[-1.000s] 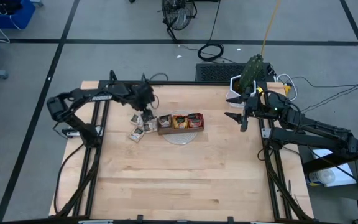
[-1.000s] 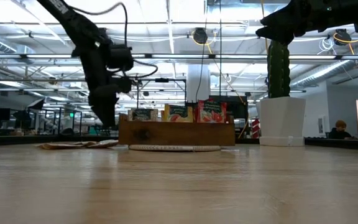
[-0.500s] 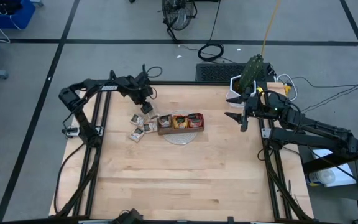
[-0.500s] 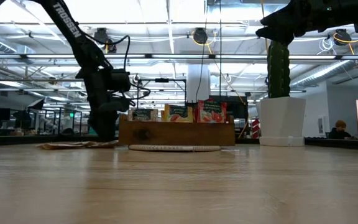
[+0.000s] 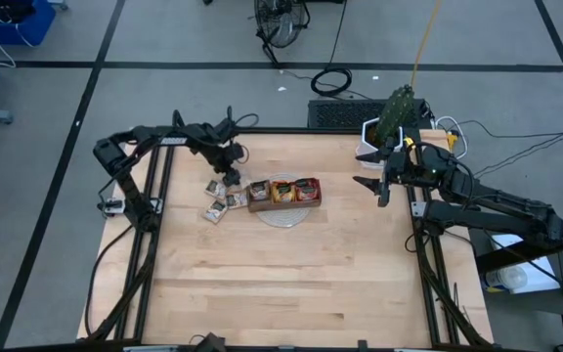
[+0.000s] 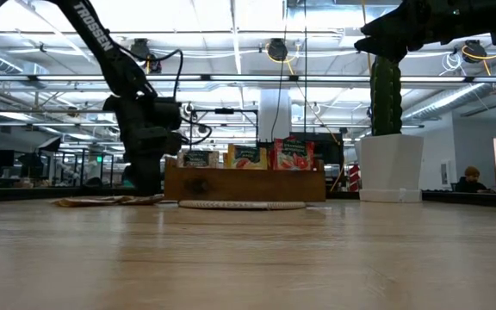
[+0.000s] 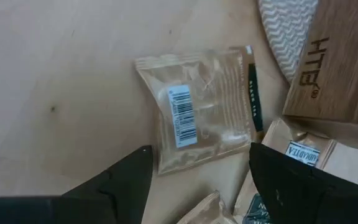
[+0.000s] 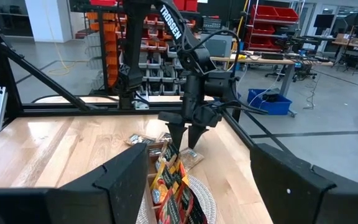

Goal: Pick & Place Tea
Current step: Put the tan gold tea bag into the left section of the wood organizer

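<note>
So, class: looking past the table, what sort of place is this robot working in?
Probably an industrial workshop or lab: racks of red and orange storage bins, exposed ceiling pipes and strip lights, and other workbenches on a bare concrete floor.

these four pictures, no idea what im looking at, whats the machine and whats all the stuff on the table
It is a robot with two dark arms at a wooden table, seen from four cameras: one overhead, one level with the tabletop, and one on each arm's wrist.

In the overhead view, the left tool hangs open just above a few loose beige tea sachets lying flat on the wood. Its wrist camera looks straight down at one of them. Nothing is held.

Beside the sachets is a wooden tray standing on a round mat, with upright tea sachets in its compartments.

The right tool waits, open and empty, at the right edge near a potted cactus.
</note>
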Robot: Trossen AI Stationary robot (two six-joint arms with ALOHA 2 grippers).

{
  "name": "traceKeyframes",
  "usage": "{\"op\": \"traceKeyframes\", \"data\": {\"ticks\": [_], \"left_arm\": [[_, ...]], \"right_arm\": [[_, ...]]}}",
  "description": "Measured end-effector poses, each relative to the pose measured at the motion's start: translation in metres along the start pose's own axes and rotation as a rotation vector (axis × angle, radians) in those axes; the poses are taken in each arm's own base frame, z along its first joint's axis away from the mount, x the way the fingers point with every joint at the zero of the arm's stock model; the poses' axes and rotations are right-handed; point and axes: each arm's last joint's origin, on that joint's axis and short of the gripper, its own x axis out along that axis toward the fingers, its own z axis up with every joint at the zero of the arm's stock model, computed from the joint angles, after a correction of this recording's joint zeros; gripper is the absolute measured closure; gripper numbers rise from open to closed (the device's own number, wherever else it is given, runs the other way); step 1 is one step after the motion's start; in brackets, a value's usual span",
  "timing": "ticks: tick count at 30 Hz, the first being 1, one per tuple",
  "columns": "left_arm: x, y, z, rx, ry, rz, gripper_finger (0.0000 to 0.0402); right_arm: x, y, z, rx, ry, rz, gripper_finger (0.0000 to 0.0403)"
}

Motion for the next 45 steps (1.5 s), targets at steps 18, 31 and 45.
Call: {"op": "traceKeyframes", "data": {"ticks": [18, 31, 45], "left_arm": [[0.011, -0.019, 0.01, 0.095, -0.043, 0.059, 0.0166], [0.021, -0.024, 0.019, 0.122, -0.079, 0.248, 0.0391], [-0.04, -0.062, 0.002, 0.147, -0.133, 0.547, 0.04]], "right_arm": [[0.0, 0.0, 0.0, 0.006, 0.0, 0.0, 0.0142], [0.0, 0.0, 0.0, 0.005, 0.0, 0.0, 0.0142], [0.0, 0.0, 0.0, 0.004, 0.0, 0.0, 0.0142]]}}
